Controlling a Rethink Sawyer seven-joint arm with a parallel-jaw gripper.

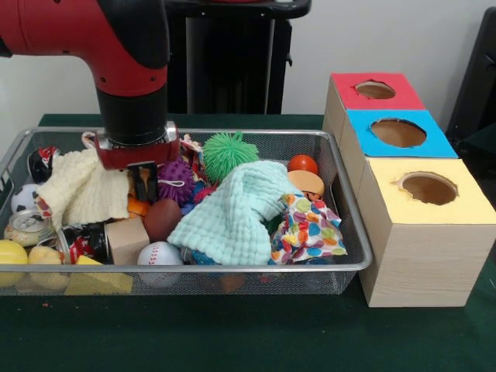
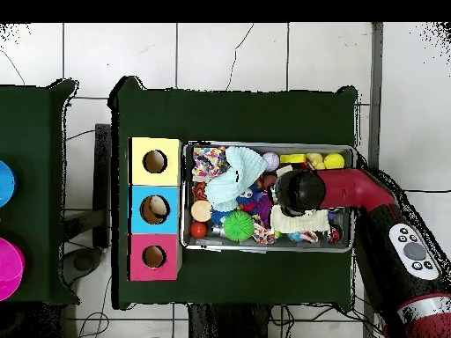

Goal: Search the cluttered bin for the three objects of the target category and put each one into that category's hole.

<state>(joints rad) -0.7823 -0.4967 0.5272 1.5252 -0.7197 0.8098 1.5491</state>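
The arm reached down from above into the left half of the bin (image 1: 350,267), which sat on the green-covered bench (image 1: 232,333) just beside the row of three holed boxes. The gripper (image 1: 143,180) was low among the clutter, directly over a dark brown egg-shaped item (image 1: 161,218) and a wooden block (image 1: 126,239), with a cream knitted cloth (image 1: 77,190) to its left. The fingers appeared close together, but it could not be told whether they were parted or closed, or whether they gripped anything — the surrounding toys masked the tips.

Judged step: search phase, with the gripper probing or descending for a pick; no object appeared clear of the bin.

A pale yellow lumpy figure (image 1: 45,256) lay at the near left corner, between a smooth yellow ball (image 1: 11,254) and a yellow wedge (image 1: 97,277). Whether it was one of the target objects could not be confirmed. A large mint cloth (image 1: 232,213) covered the bin's middle and could hide the others.

The hole (image 1: 375,90) in the red-topped box stood at the far right, well apart from the gripper.

Next move, as judged — secure one figure, lift clear of the rim, then travel right past the green spiky ball (image 1: 229,153) to the red top.
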